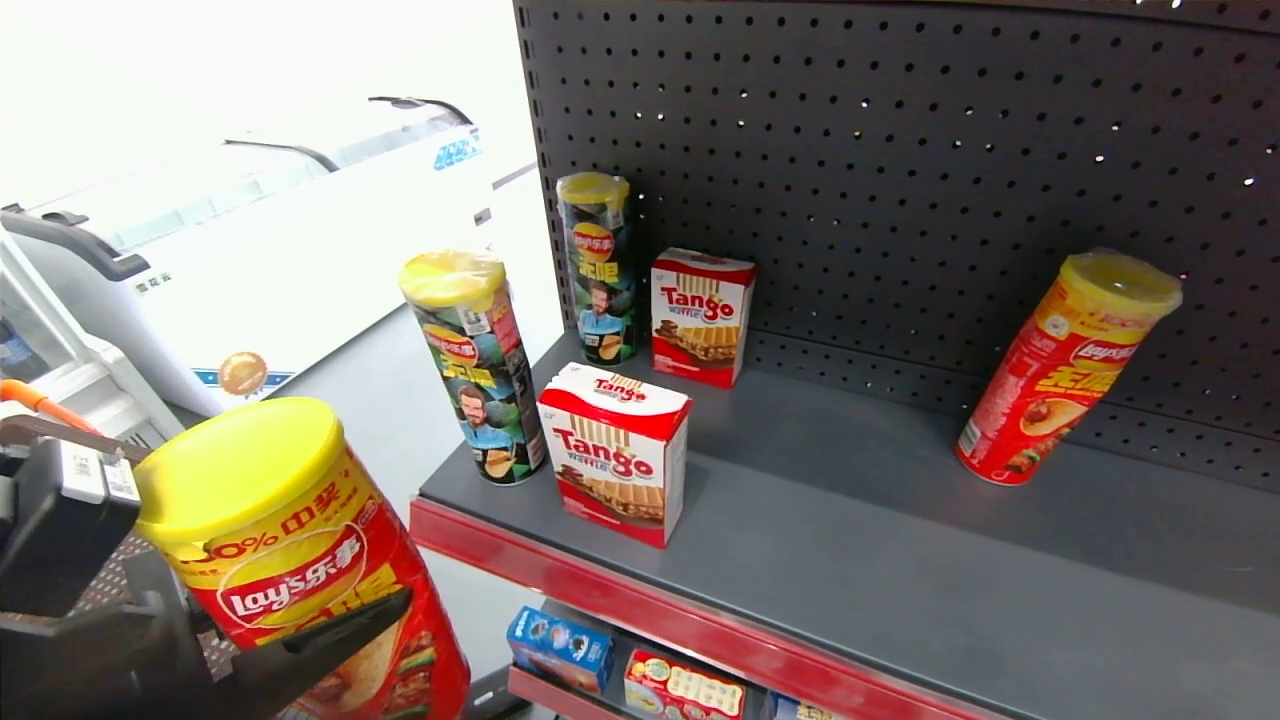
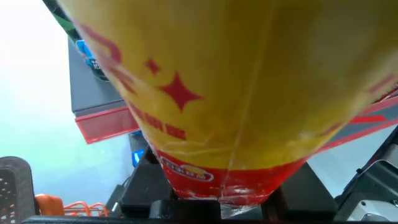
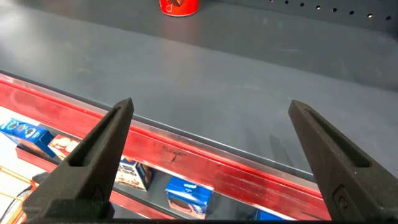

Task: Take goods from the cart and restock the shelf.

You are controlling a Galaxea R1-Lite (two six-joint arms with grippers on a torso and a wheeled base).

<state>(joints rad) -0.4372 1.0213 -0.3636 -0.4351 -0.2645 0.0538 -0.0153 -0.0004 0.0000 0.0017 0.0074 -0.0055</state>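
where left pincer [image 1: 300, 625] grips, chip can [image 1: 300, 560] red, lid [image 1: 240, 465] yellow

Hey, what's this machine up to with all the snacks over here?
The robot is restocking a shop shelf. Its left gripper holds a red chip can with a yellow lid out in front of the shelf's left end, not yet on it. The right gripper hovers over the shelf at its front edge, jaws open and empty. On the shelf stand two dark chip cans, two wafer boxes and another red chip can near the back panel.
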